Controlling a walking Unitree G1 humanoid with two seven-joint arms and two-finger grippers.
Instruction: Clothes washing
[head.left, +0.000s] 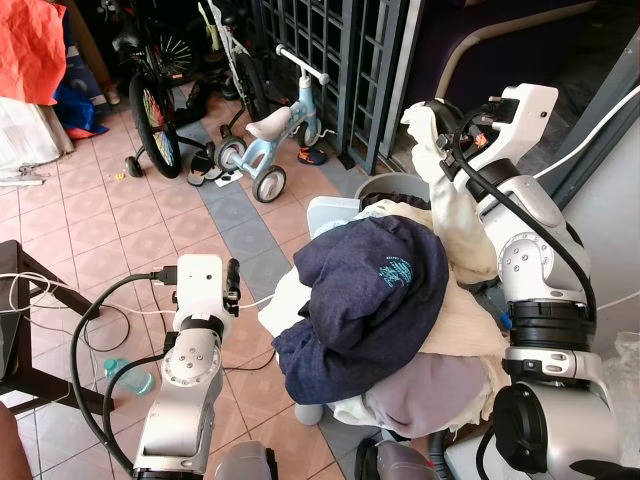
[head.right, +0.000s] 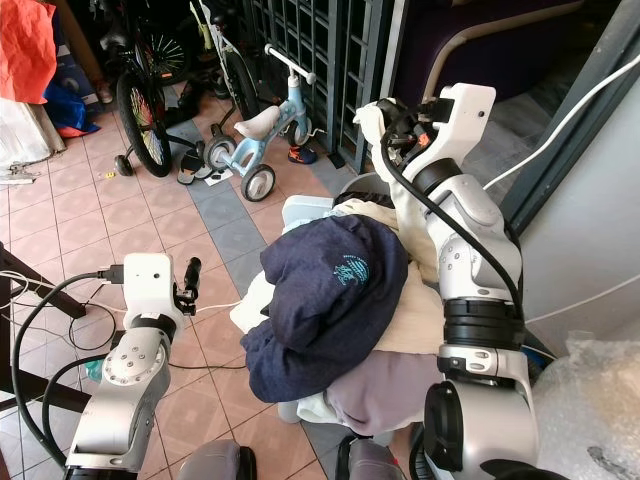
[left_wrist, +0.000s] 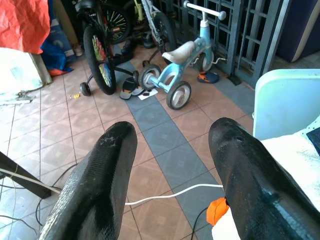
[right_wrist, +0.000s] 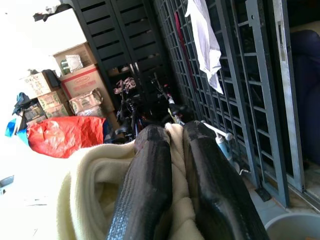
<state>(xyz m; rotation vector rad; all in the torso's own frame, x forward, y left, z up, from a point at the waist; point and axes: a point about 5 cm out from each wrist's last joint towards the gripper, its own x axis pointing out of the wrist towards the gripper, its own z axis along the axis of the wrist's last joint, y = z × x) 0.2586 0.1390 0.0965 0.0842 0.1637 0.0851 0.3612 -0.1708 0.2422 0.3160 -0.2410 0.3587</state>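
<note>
A heap of clothes rises in front of me, topped by a navy garment (head.left: 365, 285) with a teal print. Pale lilac cloth (head.left: 425, 395) and white pieces lie under it. My right gripper (head.left: 432, 128) is raised above the heap's far side, shut on a cream garment (head.left: 455, 215) that hangs down from its fingers (right_wrist: 150, 195) onto the pile. The cream cloth (right_wrist: 90, 185) bunches between the black fingers in the right wrist view. My left gripper (head.left: 232, 282) is low at the left of the heap, open, with nothing between its fingers (left_wrist: 100, 185).
A light blue basket rim (left_wrist: 282, 100) shows beside the heap, and a grey bucket (head.left: 385, 186) stands behind it. A blue balance bike (head.left: 275, 135) and a black bicycle (head.left: 150, 110) stand by a dark metal gate (head.left: 335, 60). White and black cables (head.left: 60, 305) trail on the tiles.
</note>
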